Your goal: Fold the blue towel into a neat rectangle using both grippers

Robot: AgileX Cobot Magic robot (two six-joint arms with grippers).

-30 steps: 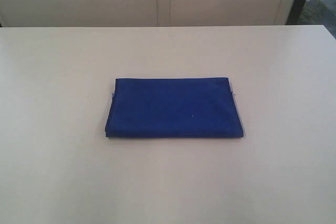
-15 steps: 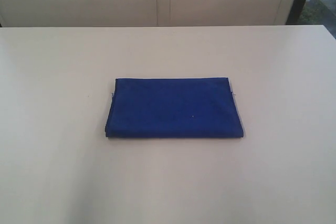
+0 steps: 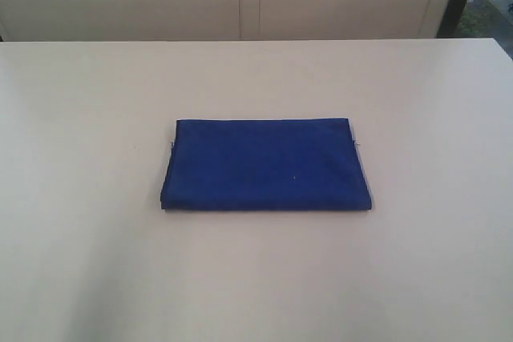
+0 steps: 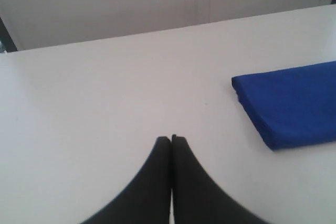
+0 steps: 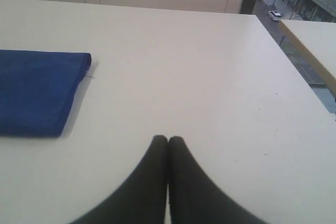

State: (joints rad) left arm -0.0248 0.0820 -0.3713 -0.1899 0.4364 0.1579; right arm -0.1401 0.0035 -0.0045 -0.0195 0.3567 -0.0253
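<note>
Folded towel (image 3: pixel 264 166) lying flat at the middle of the table (image 3: pixel 80 278), left gripper (image 4: pixel 171 138) and right gripper (image 5: pixel 168 138) pinched closed, empty, well clear either side; any further fold should lift both corners together, evenly.

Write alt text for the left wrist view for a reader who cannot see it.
The left gripper, its two black fingers shut together, hangs over a white table. A folded blue towel lies flat on the table, apart from the gripper. A pale wall stands behind.
</note>
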